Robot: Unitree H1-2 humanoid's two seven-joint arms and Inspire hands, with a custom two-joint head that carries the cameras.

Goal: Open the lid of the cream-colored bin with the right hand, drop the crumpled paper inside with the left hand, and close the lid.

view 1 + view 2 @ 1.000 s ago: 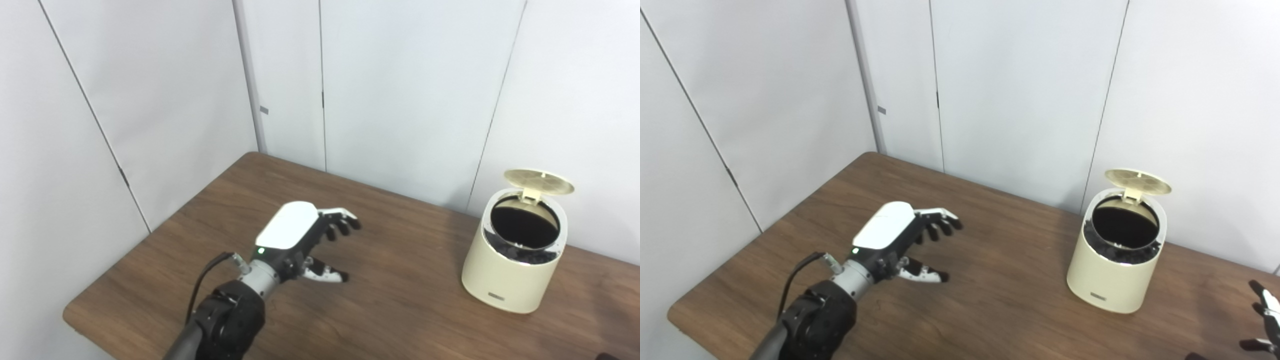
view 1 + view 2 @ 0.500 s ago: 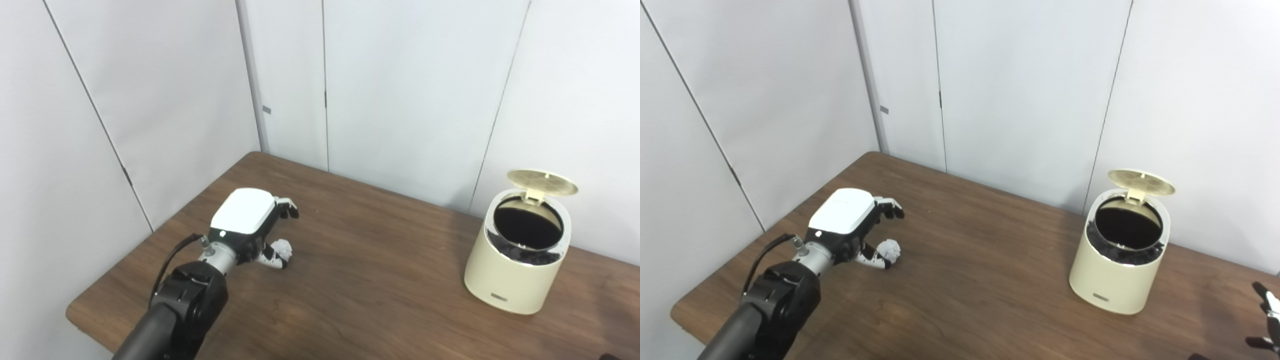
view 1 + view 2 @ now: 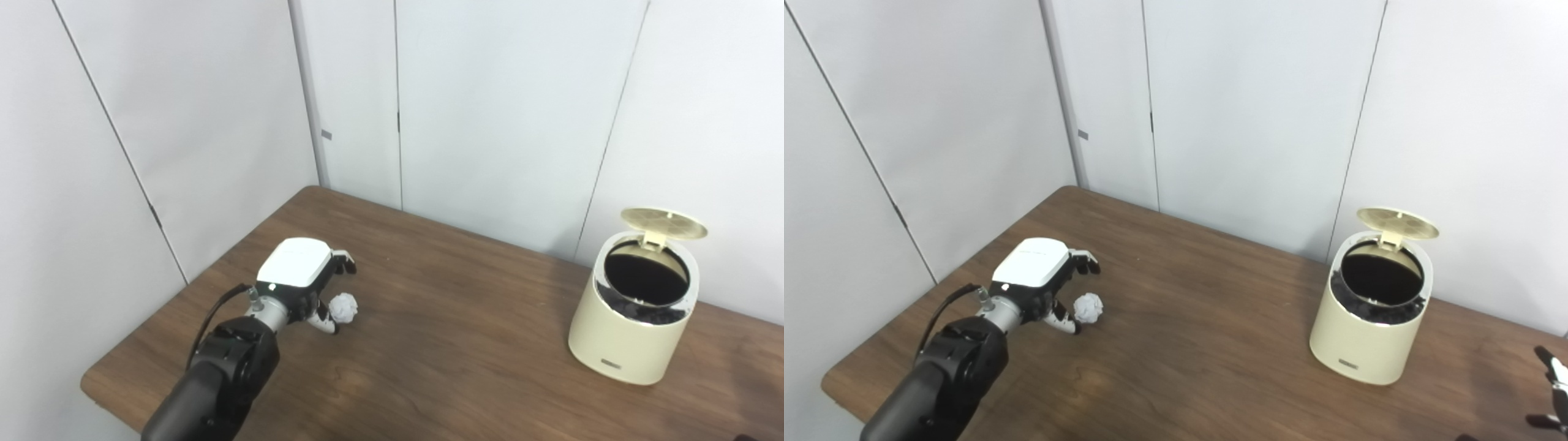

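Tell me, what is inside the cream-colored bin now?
The bin stands with its lid up. Inside shows only a black liner; the bottom is too dark to see.

Both views are bright and evenly lit by soft, diffuse light from above, so the pale wall panels (image 3: 502,110) look flat and slightly washed out, with no hard glare. Shadows are faint and short: a soft dark patch lies on the wooden table (image 3: 465,343) under the left hand (image 3: 300,278), a thin one hugs the base of the cream-colored bin (image 3: 631,331), and the bin's mouth reads as plain black. Detail is a little soft and noisy throughout, and straight panel seams lean outward toward the edges.
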